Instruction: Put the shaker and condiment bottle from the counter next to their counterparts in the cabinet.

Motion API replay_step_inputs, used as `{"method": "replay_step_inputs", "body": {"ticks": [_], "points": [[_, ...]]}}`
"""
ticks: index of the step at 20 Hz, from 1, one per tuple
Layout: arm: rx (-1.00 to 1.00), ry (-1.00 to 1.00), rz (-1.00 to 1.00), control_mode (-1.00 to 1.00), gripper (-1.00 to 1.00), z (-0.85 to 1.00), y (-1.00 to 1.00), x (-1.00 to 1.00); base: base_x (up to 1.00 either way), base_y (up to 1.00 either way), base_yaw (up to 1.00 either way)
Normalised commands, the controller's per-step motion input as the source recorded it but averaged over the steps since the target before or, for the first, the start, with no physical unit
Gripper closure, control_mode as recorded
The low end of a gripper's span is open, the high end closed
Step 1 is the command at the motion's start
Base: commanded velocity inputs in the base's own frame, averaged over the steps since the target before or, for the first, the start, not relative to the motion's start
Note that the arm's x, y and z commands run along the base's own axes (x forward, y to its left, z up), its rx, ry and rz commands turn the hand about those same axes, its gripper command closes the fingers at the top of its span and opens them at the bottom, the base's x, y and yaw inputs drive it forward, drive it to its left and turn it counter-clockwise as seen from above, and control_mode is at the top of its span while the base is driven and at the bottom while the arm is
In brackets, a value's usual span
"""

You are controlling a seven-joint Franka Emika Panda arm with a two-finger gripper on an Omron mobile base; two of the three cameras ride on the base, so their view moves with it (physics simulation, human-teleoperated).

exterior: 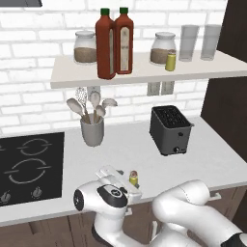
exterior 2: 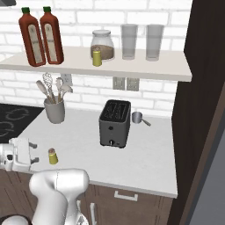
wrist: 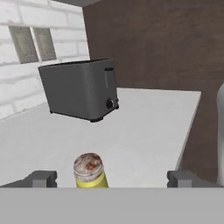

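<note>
The claw [wrist: 111, 177] hung open just short of the shaker [wrist: 90, 170] near the counter's [exterior: 144, 149] front edge, where an off-centre closing could topple it.

Glossy white rounded arm segments with dark joint caps end in a blocky white hand [exterior 2: 34, 159] tipped by small dark fingers.

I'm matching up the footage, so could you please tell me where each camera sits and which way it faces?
Left base view: behind the arm's left, facing the shelf and toaster; white arm lower right.
Right base view: behind its right, same counter; gripper at left by the shaker.
Hand view: on the hand, looking along the counter at the toaster; open fingertips stop short of the shaker.
Shared: toaster, shaker.
</note>
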Motion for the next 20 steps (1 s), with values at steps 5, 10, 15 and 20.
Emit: {"method": "replay_step_inputs", "body": {"ticks": [5,10,15,20], "points": [[0.00,0.00,-0.08,-1.00,-1.00,-0.23,-0.01,0.00,0.00,0.00,0.00],[0.00,0.00,-0.06,-1.00,-1.00,0.00,-0.03,0.04,0.00,0.00,0.00],[0.00,0.05,-0.04,-1.00,-1.00,-0.16,-0.05,0.20,0.00,0.00,0.00],[0.00,0.02,-0.01,-1.00,-1.00,-0.19,-0.03,0.25,0.00,0.00,0.00]]}}
